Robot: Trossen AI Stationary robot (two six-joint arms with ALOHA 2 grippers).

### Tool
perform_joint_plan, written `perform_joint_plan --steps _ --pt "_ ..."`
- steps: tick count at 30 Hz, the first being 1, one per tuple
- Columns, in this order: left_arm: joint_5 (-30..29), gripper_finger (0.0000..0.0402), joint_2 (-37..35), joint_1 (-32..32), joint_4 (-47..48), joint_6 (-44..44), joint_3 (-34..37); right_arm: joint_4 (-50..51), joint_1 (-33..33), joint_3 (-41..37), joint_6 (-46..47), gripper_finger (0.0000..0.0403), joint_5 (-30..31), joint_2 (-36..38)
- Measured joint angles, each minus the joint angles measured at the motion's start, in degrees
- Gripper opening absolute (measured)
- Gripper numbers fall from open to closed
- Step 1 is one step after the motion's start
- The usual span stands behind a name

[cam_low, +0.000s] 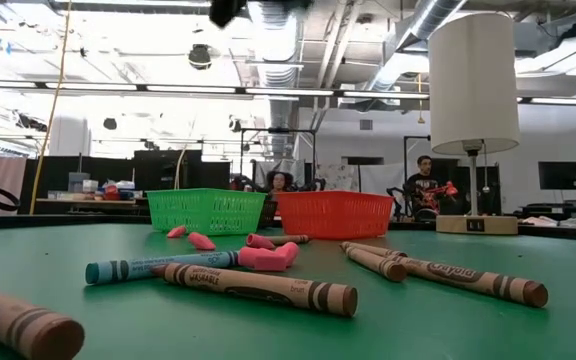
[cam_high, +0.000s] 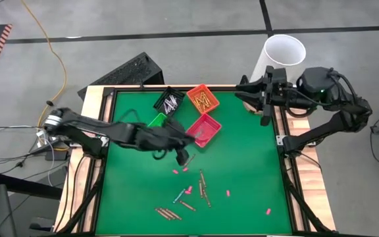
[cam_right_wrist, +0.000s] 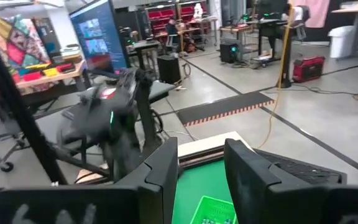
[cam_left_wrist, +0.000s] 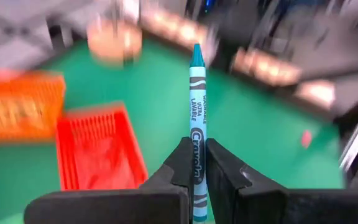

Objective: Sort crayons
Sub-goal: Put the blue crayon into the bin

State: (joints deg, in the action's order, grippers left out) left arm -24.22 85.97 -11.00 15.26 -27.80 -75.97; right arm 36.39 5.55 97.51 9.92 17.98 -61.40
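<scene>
- Your left tool (cam_left_wrist: 197, 163) is pressed together on a teal crayon (cam_left_wrist: 197, 118), pinching it low on its wrapper so the tip stands out ahead of the fingers (cam_left_wrist: 178, 163).
- Seen from above, that left tool (cam_high: 181, 155) hangs over the middle of the table (cam_high: 242, 171), just beside the pink bin (cam_high: 204, 129) on its near side.
- Your right tool (cam_right_wrist: 201, 165) stands partly spread with nothing between its fingers (cam_right_wrist: 166, 168).
- From above, the right tool (cam_high: 249, 90) waits at the table's far right edge, well apart from the crayons and beside a white tube (cam_high: 278, 58).
- The loose crayons (cam_high: 202, 186) lie on the green mat nearer you: several brown ones in a scatter, a small brown group (cam_high: 167, 212) towards the front, and one teal one (cam_high: 178, 195) among them.
- Small pink bits (cam_high: 227, 193) are scattered around them.
- The bins cluster at the far middle: an orange bin (cam_high: 201, 98) with yellow-orange crayons in it, a black bin (cam_high: 170, 102) with pale ones, a green bin (cam_high: 157, 120) and the pink one.
- At table level, brown crayons (cam_low: 258, 283) and the teal one (cam_low: 153, 266) lie flat in front of the green (cam_low: 208, 210) and pink bins.
</scene>
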Motion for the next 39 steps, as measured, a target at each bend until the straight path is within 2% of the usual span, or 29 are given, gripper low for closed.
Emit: perform_joint_plan --steps 7,13,20,26,32,39 --pt "-7.1 0.0011 -10.3 -1.4 -10.8 10.6 0.0 -0.6 0.8 -0.5 -2.8 0.0134 0.2 -2.1" --pt "-10.0 0.0011 -14.7 -3.5 -16.9 18.0 0.0 -6.8 0.8 -2.5 -6.6 0.0134 -0.8 -6.1" --pt "-10.1 0.0011 -15.2 -6.0 -25.4 27.4 0.0 -18.9 0.8 -2.5 -10.4 0.0134 -7.5 -13.3" --pt "-10.1 0.0011 -15.0 -7.1 -27.1 32.8 0.0 -27.6 0.3 -2.5 -11.9 0.0138 -12.0 -18.4" --pt "-9.5 0.0011 -15.0 -8.2 -27.2 36.0 0.0 -33.5 -0.8 -1.8 -10.0 0.0173 -18.0 -21.3" --pt "-9.7 0.0011 -15.0 -7.7 -26.1 36.6 0.0 -34.8 -0.8 -1.4 -9.9 0.0203 -18.4 -21.4"
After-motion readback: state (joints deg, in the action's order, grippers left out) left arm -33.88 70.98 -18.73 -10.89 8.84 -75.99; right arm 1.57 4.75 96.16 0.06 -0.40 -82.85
